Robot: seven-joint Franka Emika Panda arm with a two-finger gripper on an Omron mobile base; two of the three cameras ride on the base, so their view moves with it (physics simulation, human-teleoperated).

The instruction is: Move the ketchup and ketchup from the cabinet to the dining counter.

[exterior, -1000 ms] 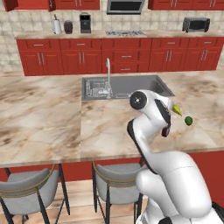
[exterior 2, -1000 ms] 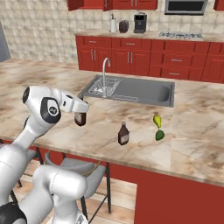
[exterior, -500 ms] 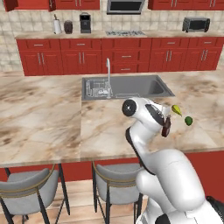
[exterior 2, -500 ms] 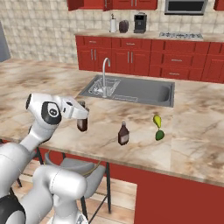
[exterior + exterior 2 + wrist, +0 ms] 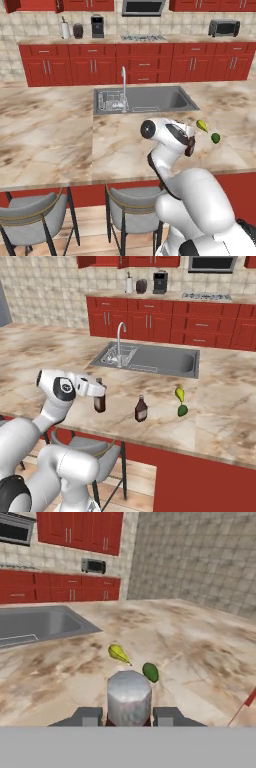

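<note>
Fingers (image 5: 170,716) of the gripper (image 5: 100,398) clamp one ketchup bottle (image 5: 100,402) above the dining counter (image 5: 65,356); the other ketchup bottle (image 5: 141,409) stands just right.

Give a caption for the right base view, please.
Gripper carries one ketchup bottle toward its twin on the dining counter.

arm bent forward, gripper (image 5: 99,397) clamped level

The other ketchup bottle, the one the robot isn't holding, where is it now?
In the right base view that ketchup bottle stands upright on the dining counter, in front of the sink, between the bottle in the gripper and the yellow and green fruits.
</note>
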